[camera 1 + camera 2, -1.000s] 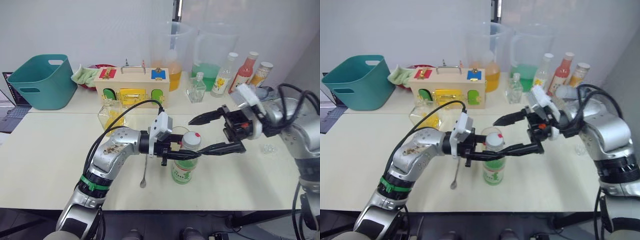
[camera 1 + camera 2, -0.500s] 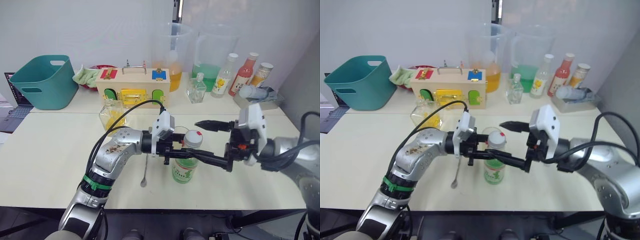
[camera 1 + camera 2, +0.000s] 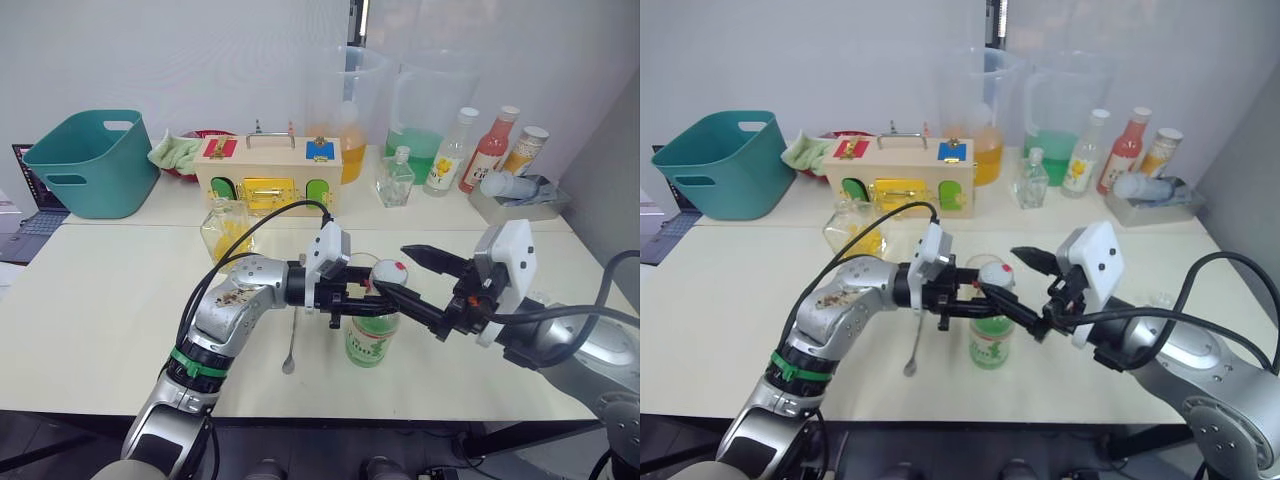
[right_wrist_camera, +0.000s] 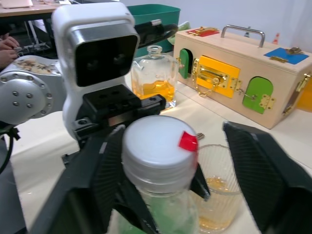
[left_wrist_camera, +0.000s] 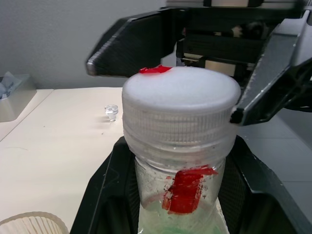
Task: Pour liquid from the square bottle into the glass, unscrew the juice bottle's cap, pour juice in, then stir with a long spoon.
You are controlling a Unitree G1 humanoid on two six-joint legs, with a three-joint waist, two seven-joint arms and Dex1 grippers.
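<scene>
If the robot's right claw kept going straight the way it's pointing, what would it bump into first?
Most likely the cap of the juice bottle. The open right claw points at it, one finger on each side. Straight behind waits the left claw, holding the bottle's neck.

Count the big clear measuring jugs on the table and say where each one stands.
2. One jug with orange liquid stands at the back behind the wooden box; the other jug with green liquid stands just to its right, beside the row of small bottles. None seems hidden.
</scene>
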